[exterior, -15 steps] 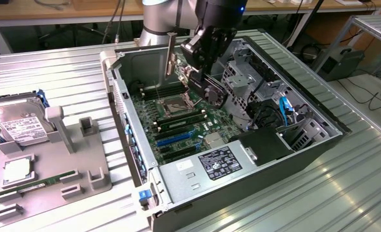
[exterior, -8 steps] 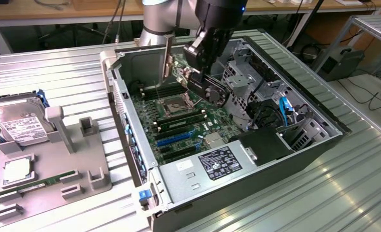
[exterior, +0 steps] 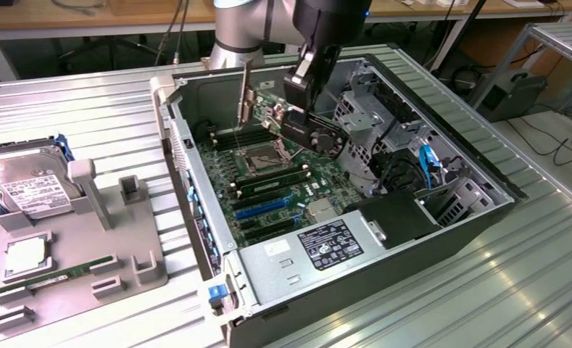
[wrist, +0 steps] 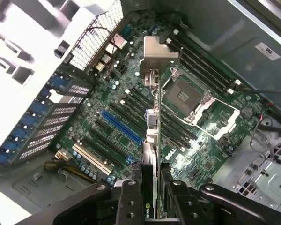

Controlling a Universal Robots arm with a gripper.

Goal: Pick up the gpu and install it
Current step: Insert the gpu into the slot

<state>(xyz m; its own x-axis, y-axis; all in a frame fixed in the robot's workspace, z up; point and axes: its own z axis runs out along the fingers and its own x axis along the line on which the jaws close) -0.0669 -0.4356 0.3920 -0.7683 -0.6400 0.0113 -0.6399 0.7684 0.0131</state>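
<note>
Exterior view: gripper (exterior: 302,112) is clamped on the gpu (exterior: 325,138), holding it on edge over the motherboard (exterior: 310,190) inside the open case (exterior: 218,94). Wrist view: fingers (wrist: 129,201) pinch the gpu (wrist: 149,183), its bracket (wrist: 159,49) over the board.

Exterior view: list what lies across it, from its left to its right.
hard drive → grey post → gpu → blue cable
</note>
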